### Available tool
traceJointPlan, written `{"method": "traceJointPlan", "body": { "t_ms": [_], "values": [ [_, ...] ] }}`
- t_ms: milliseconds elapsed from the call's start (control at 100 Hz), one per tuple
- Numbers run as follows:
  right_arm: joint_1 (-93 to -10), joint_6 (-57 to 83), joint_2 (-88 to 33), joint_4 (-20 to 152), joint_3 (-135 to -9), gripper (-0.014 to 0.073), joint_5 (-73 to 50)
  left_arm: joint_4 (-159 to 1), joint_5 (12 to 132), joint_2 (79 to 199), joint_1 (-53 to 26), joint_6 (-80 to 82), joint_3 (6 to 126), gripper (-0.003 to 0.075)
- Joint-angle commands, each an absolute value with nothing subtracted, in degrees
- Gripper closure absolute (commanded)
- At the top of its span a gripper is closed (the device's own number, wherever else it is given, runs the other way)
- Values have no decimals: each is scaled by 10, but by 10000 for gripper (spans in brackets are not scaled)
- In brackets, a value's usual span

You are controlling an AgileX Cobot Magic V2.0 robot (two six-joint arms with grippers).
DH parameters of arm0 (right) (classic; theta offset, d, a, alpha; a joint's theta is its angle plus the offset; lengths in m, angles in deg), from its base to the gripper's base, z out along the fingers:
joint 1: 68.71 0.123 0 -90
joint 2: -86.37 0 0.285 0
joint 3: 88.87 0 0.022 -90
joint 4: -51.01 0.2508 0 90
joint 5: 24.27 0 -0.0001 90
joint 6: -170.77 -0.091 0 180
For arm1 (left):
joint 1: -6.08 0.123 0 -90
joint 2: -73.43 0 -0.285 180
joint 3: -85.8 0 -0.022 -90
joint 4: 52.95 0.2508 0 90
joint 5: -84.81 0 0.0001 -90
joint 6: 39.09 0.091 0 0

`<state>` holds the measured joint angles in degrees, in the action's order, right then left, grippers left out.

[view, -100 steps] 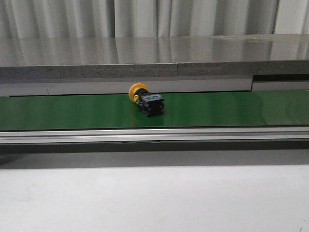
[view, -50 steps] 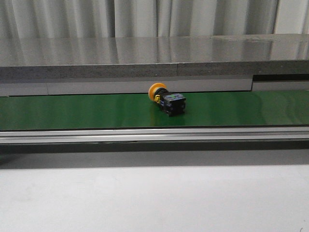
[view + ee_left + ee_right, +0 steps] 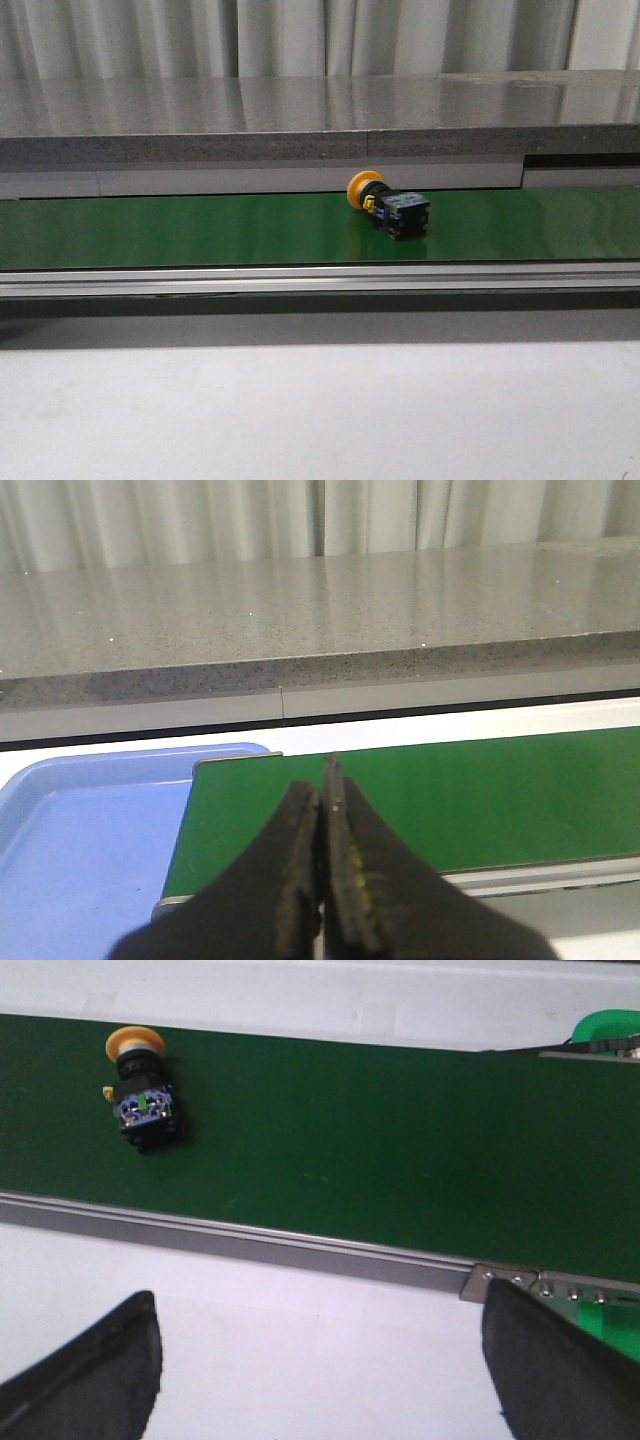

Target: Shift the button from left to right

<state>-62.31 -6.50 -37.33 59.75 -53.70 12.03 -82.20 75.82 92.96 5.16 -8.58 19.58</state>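
Note:
The button (image 3: 389, 207), a yellow mushroom cap on a black body with bluish-green marks, lies on its side on the green conveyor belt (image 3: 150, 230), right of the middle in the front view. It also shows in the right wrist view (image 3: 142, 1095). My right gripper (image 3: 318, 1350) is open and empty over the white table, on the near side of the belt's rail and apart from the button. My left gripper (image 3: 325, 810) is shut and empty at the belt's left end (image 3: 500, 790). Neither gripper shows in the front view.
A blue tray (image 3: 80, 830) lies beside the belt's left end. A green container (image 3: 610, 1030) sits at the belt's right end. An aluminium rail (image 3: 320, 278) borders the belt's near side. A grey stone ledge (image 3: 320, 120) runs behind it.
The button has travelled to the right along the belt, from left of the middle to right of the middle. Its pose on its side is unchanged.

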Motion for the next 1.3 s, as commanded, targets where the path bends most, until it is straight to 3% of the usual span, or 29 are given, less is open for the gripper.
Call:
{"method": "traceJointPlan", "body": {
  "t_ms": [0, 730, 1290],
  "values": [
    [-624, -61, -359, 605, -567, -62, 69, -828, 797, 936, 46, -85, 212, 739],
    [-623, 156, -19, 652, -794, -62, 116, -828, 797, 936, 46, -85, 212, 739],
    [-623, 243, 86, 675, -815, -62, 125, -828, 797, 936, 46, -85, 212, 739]
  ]
}}
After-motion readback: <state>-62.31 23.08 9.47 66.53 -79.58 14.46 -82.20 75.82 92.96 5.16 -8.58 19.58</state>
